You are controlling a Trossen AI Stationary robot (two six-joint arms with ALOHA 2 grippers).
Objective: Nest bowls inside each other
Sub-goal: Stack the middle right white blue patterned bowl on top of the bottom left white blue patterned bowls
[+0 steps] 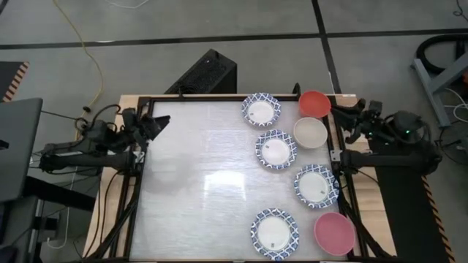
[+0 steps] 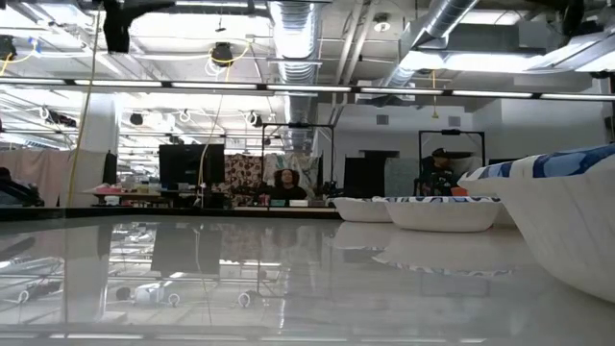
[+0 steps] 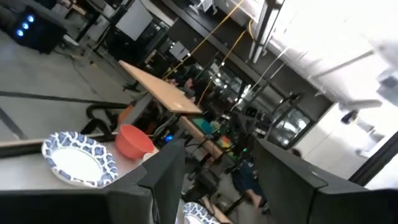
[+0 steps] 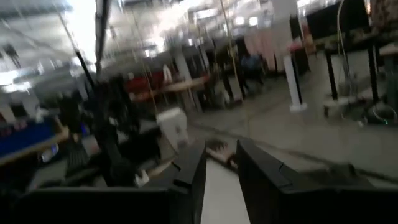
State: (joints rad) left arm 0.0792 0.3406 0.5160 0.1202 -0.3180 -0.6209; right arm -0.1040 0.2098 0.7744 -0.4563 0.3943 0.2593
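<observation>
Flanking seven separate bowls [image 1: 276, 150], the left tool [image 1: 156, 126] gapes released; the right tool [image 1: 344, 117], blurred, seems half-parted, empty.

Four bowls are white with blue patterned rims: one [image 1: 261, 109] at the tabletop's [image 1: 197, 183] far edge, one left of the cream-white bowl, one along its right edge, one [image 1: 275, 234] at the near edge. The red bowl [image 1: 314, 103] is at the far right corner, the cream-white bowl [image 1: 310, 132] just beside it, the pink bowl [image 1: 334, 233] at the near right corner. The tabletop is pale grey and glossy.

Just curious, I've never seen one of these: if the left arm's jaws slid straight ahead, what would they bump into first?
Probably nothing at once: the left gripper points across bare table. The patterned bowl and red bowl lie farthest along that line, though depth is hard to judge.
</observation>
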